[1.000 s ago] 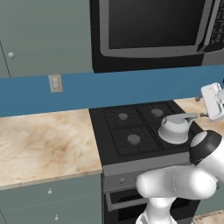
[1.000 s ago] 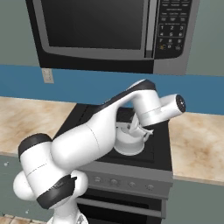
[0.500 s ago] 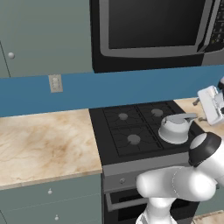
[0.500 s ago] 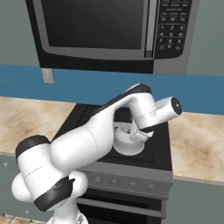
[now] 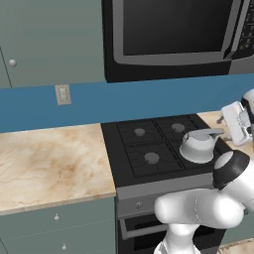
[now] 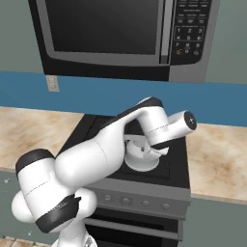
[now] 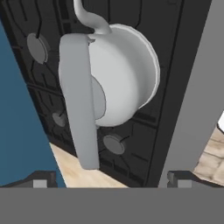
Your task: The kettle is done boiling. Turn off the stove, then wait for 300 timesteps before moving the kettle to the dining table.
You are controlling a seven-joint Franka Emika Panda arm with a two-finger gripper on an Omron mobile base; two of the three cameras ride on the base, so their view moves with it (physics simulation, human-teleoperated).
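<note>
One kettle (image 7: 124, 74) sits near the stove's (image 5: 130, 158) front right edge, beneath the wide-open claw (image 7: 109, 179).

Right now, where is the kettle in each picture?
Left base view: the kettle sits right of middle, on the stove's front right burner.
Right base view: near the middle, partly hidden behind the white arm.
Hand view: upper middle, seen from above, with its handle running down the picture.
Shared landmark: the stove's black grates under the kettle.
</note>
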